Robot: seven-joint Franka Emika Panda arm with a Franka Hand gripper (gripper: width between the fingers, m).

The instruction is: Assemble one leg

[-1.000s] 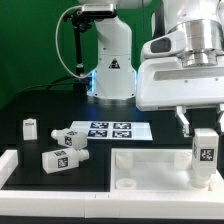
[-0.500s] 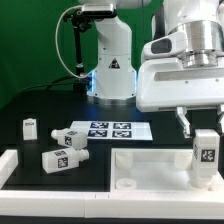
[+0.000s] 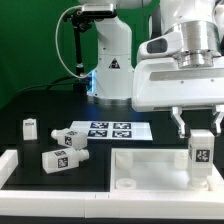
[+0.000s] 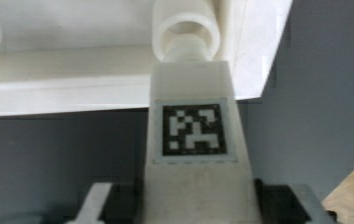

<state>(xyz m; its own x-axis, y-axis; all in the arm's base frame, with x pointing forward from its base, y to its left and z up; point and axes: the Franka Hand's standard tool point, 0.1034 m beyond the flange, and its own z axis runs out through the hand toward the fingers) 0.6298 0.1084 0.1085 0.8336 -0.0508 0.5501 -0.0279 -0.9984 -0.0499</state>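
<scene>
While my gripper (image 3: 200,130) clamps the leg (image 3: 203,152) upright over the white panel (image 3: 140,165) at the exterior view's right, I judge insertion is in hand. Next, I should line its tip with the round hole (image 4: 188,20) and press down. Whether the tip has entered the hole is hidden, and the panel's far edge is cut off.

We counted four white legs in the exterior view, namely the right-edge leg (image 3: 202,152), the far-left leg (image 3: 30,127), the middle leg (image 3: 70,137) and the lower-left leg (image 3: 60,160), along with one white panel (image 3: 150,162) at the lower right, one marker board (image 3: 110,129) at the centre and one gripper (image 3: 198,128) at the right.
</scene>
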